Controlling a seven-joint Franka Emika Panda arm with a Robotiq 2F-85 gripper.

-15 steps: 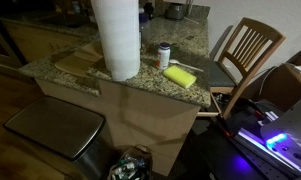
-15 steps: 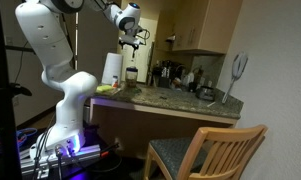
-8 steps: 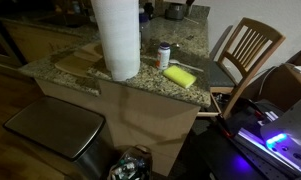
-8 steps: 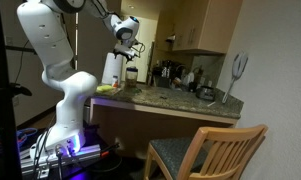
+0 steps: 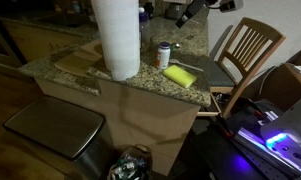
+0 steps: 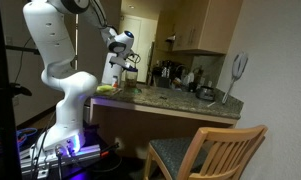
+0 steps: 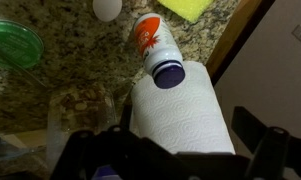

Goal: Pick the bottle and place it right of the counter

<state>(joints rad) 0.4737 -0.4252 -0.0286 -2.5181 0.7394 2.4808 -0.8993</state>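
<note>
Granite surface of the counter (image 5: pixel 190 45) carries the bottle (image 5: pixel 164 55), standing upright with its dark cap up, near the paper-towel roll (image 5: pixel 116 38) and just beside the yellow sponge (image 5: pixel 179 76) in an exterior view. The wrist view shows its orange label and how the gripper (image 7: pixel 170 140) gapes wide, empty, over the roll.

We find ourselves in a home kitchen: a speckled granite counter (image 5: pixel 150 88) on a tan wooden base, wall cabinets (image 6: pixel 195 30) above it, a paper-towel roll (image 5: pixel 116 35) and yellow sponge (image 5: pixel 179 76) near the edge, a slatted wooden chair (image 5: pixel 248 50) alongside, and a metal-lidded bin (image 5: pixel 55 128) below.
</note>
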